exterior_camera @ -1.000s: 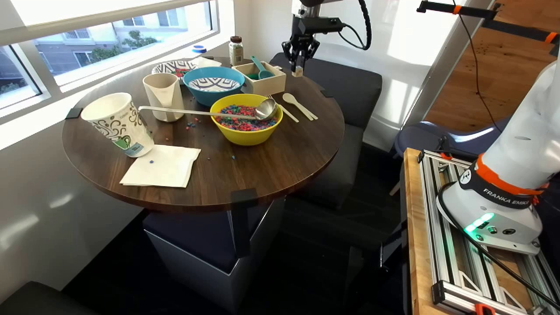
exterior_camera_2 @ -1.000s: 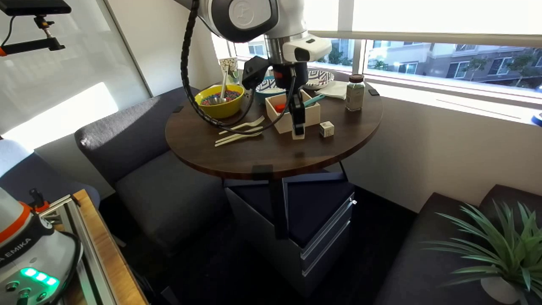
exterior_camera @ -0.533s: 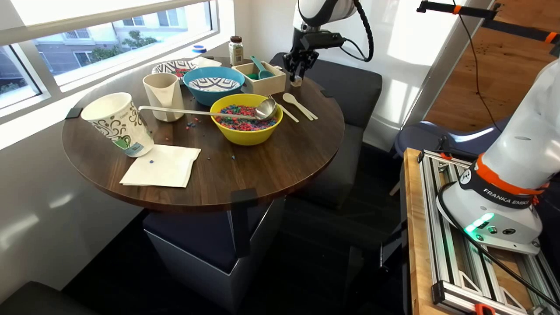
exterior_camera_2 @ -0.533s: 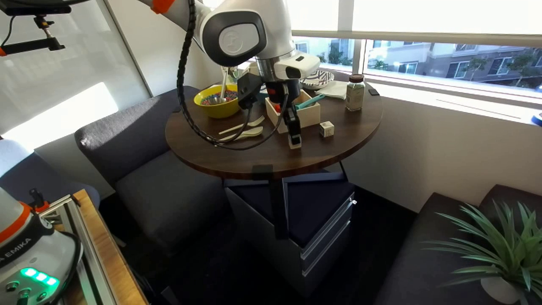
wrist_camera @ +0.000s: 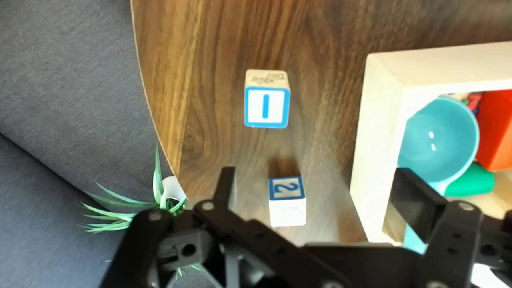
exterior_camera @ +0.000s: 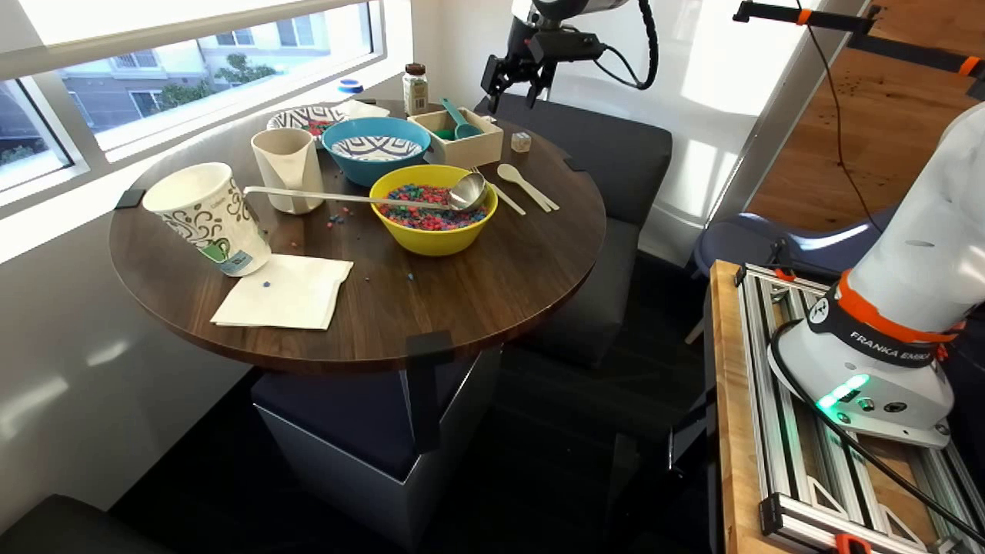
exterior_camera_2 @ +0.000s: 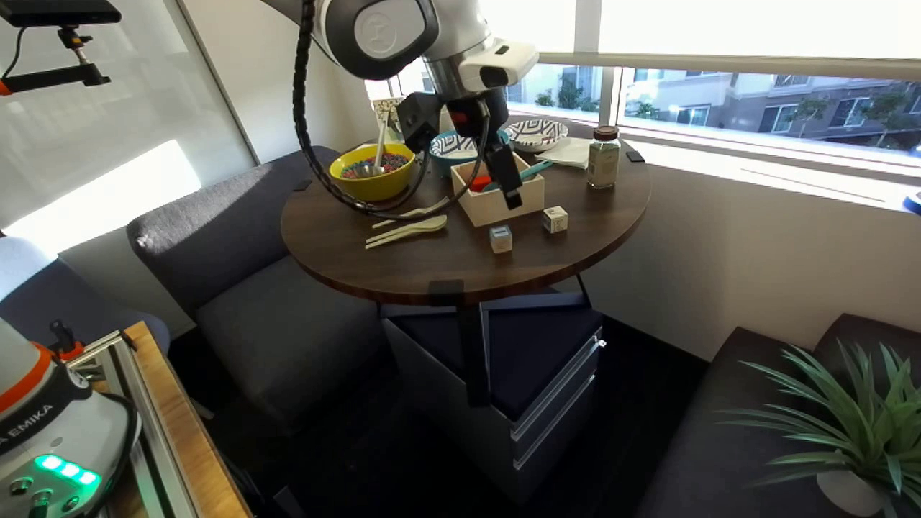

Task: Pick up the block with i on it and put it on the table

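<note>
The block with i on it (wrist_camera: 267, 106) rests on the table (wrist_camera: 216, 60), its blue-framed upper face showing a single blue bar in the wrist view. The same block (exterior_camera: 521, 142) stands near the rim of the dark round tabletop (exterior_camera: 462, 308), and the block (exterior_camera_2: 501, 239) is in full sight in an exterior view too. Above the tabletop hangs my gripper (exterior_camera: 512, 103), raised clear of the block, jaws wide apart and holding nothing. In the wrist view the gripper (wrist_camera: 315, 173) reaches over the area between a second block and the wooden box.
A block marked 2 (wrist_camera: 287, 201) sits close by, beside the open wooden box (exterior_camera_2: 496, 210) with a teal scoop (wrist_camera: 438, 140) inside. A spice jar (exterior_camera_2: 603, 160), pale cutlery (exterior_camera: 527, 187), a yellow bowl (exterior_camera: 435, 242) with a ladle (exterior_camera: 346, 198), and a blue bowl (exterior_camera: 365, 171) share the tabletop.
The gripper lowered the block onto the tabletop while shut on it. It has since opened, let the block go and risen away; the block stays where it was set down.
</note>
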`<state>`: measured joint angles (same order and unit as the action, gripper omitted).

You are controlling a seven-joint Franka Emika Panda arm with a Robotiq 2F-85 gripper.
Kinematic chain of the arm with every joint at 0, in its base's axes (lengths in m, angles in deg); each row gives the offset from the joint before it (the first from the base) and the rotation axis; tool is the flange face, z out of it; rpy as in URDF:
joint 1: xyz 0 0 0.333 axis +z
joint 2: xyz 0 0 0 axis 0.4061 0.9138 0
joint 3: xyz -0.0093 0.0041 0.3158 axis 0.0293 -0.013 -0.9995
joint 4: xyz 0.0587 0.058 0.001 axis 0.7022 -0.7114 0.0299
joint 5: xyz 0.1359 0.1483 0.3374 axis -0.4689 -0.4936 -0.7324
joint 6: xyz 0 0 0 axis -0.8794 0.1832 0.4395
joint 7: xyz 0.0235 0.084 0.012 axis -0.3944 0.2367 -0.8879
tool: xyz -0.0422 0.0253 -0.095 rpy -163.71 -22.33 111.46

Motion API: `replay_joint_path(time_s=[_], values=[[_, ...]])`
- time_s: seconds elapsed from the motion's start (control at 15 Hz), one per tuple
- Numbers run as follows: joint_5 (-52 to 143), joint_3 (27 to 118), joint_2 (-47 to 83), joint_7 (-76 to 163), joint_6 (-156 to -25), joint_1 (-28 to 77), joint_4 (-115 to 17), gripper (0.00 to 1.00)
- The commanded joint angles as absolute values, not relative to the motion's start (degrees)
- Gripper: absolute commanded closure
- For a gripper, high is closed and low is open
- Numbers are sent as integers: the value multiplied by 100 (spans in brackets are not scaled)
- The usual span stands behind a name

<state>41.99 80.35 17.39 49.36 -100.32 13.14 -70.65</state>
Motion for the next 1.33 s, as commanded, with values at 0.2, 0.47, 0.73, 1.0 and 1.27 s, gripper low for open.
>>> replay_joint_path(time_s=[0.2, 0.47, 0.73, 1.0, 1.27], values=[[3891, 7892, 1328, 4452, -9549, 1262, -6840, 0], [4149, 7828, 714, 4748, -8954, 1514, -7075, 0], [4305, 7629, 73, 4783, -8865, 1737, -7452, 0], [4185, 7393, -607, 4389, -8568, 1900, -7895, 0], [4205, 7317, -1153, 3684, -8231, 2008, -8260, 0]])
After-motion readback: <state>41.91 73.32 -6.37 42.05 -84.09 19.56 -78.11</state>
